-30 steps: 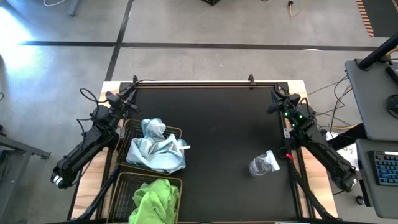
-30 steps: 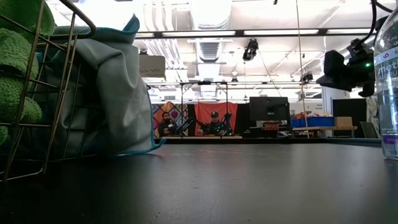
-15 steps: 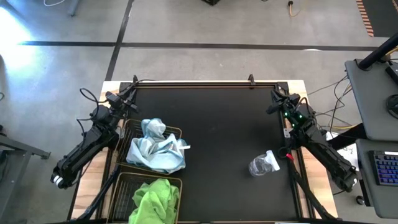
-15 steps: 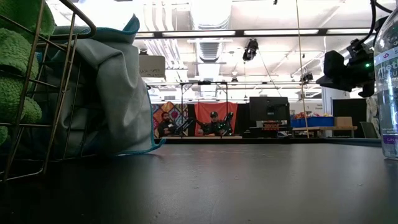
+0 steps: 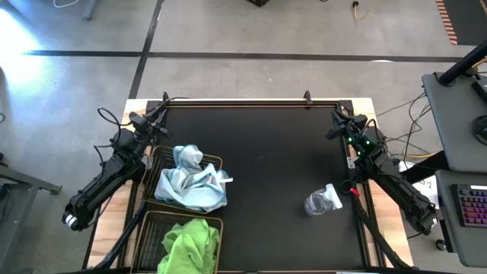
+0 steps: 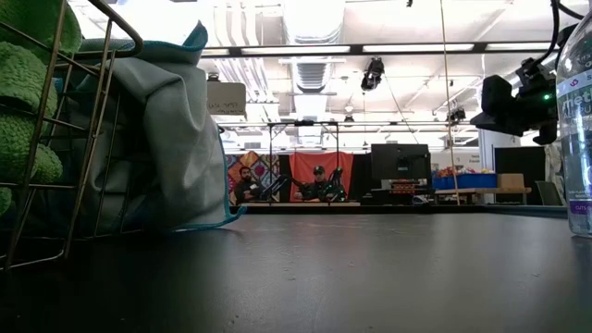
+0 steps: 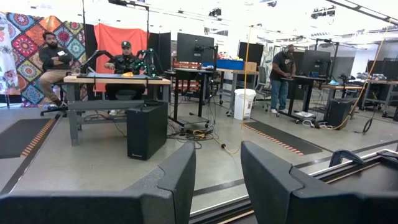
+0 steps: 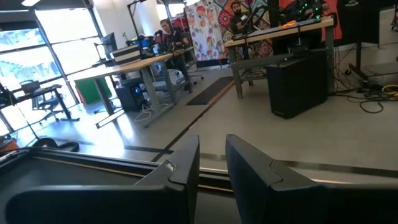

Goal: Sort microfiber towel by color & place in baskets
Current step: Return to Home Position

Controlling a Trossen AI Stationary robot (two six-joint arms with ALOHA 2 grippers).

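**Nothing stirs: towels sorted, both arms parked**

Nothing has moved since the earlier frames. Arms, cloths, baskets and bottle lie exactly where they did, so the arms look to have finished their retreat.

The sorting itself seems done. The pale blue towels (image 5: 190,181) are heaped in the far basket (image 5: 157,152) on the left side of the table (image 5: 266,144). One corner spills over the rim on the side toward the table's middle, and the low view shows that fold hanging down the outside of the mesh, about to the tabletop. The green towels (image 5: 189,242) fill the near basket (image 5: 152,222), which sits directly in front of the first along the left edge. No loose cloth shows anywhere on the dark surface. The clear spray bottle (image 5: 323,200) lies well apart on the right, untouched by the sort.

The left claw (image 5: 156,120) rests at the far left corner of the table, just beyond the far basket. Its wrist view shows the fingers parted with open floor between them, grasping nothing. The right claw (image 5: 338,123) mirrors it at the far right corner, released too; its fingers stand closer together with a narrow gap and nothing in it.

By my reading, all that is left is for the arms to settle at home. The draped blue corner is the only untidy spot, though the cloth's bulk sits inside its basket.
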